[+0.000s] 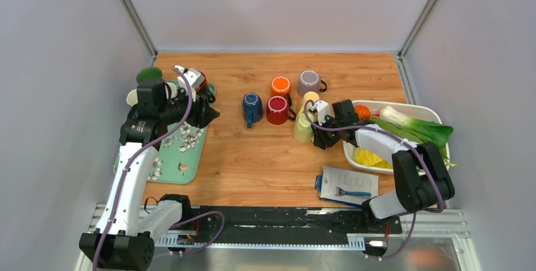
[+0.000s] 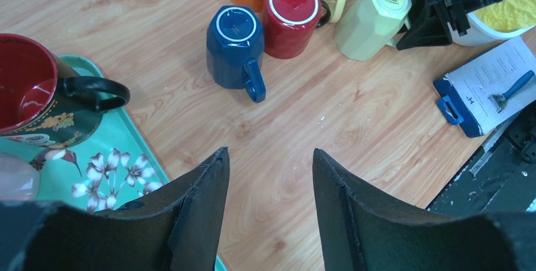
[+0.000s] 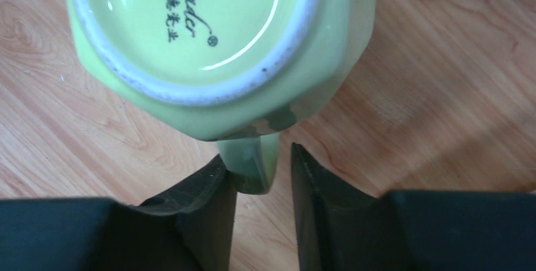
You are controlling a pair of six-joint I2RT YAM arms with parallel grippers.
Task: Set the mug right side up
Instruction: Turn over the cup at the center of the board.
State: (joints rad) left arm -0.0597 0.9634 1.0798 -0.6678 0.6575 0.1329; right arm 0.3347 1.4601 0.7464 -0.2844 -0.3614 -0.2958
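From above: base-up on the wooden desk (image 1: 265, 157), right of centre, a pale green faceted ceramic mug (image 1: 303, 129), just left of a white basin of vegetables (image 1: 404, 106). Right gripper (image 1: 318, 137) hard against its near right side. Left gripper (image 1: 213, 115) over at the left, by the right edge of a teal floral tray (image 1: 189, 163).

Left wrist now: released, jaws wide, nothing between them but bare wood. Ahead, a blue mug (image 2: 234, 43) and a red mug (image 2: 291, 9), both inverted.

Right wrist: mug bottom filling the view, green handle (image 3: 253, 157) between the parted jaws, touching the left finger, a sliver clear of the right. Not clamped.
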